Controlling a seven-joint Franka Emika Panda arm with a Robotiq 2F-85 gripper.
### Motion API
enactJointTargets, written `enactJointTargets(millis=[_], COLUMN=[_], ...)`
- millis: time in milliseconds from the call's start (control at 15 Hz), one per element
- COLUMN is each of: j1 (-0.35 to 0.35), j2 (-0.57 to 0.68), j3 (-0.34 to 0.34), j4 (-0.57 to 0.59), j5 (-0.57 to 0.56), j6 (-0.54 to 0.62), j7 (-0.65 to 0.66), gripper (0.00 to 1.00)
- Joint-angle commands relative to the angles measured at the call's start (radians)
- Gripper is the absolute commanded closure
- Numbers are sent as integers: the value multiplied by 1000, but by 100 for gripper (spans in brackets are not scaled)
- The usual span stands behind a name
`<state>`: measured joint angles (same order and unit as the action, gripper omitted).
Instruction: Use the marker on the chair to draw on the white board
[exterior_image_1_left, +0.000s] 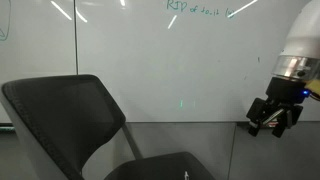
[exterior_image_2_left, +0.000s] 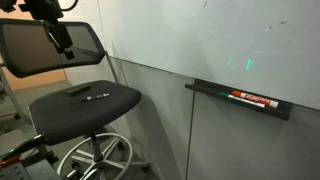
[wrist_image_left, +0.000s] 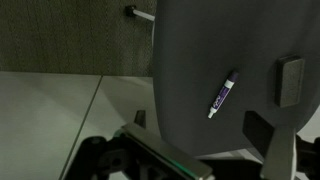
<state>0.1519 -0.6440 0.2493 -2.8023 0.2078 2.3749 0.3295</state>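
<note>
1. Wrist view: the marker (wrist_image_left: 222, 93) lies at a slant on the grey seat of the chair (wrist_image_left: 190, 50). It is well in from the seat's left edge, beyond which pale wall (wrist_image_left: 50, 110) shows.
2. A small grey block (wrist_image_left: 291, 80) sits to the marker's right on the same seat, apart from it, with bare seat between them.
3. In an exterior view the marker (exterior_image_2_left: 97, 97) rests near the middle of the seat, with open seat toward the near rim.
4. The white board (exterior_image_2_left: 220, 35) stands to the far right of the chair. A tray (exterior_image_2_left: 205, 88) juts out below it and holds a white marker with red-orange markings (exterior_image_2_left: 255, 98), well apart from the chair.
5. The gripper (exterior_image_2_left: 60, 38) hangs above the seat, in front of the top of the backrest, and points downward.
6. In an exterior view the gripper (exterior_image_1_left: 275, 115) is to the right of the backrest, level with the board's lower edge. Its fingers are spread apart and grasp nothing.
</note>
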Motion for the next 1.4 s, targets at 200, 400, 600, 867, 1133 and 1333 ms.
enactJointTargets(millis=[200,400,600,867,1133,1333], j1=[6,6,6,6,17,34], j2=[2,2,2,2,23,67], j3=[-8,-8,-8,-8,-6,4], j4=[1,1,1,1,5,15], j5=[-7,-7,-7,-7,0,6], j6=[-4,-4,-4,-4,23,55], j7=[4,4,4,4,-7,-13], gripper=[0,0,0,0,0,0])
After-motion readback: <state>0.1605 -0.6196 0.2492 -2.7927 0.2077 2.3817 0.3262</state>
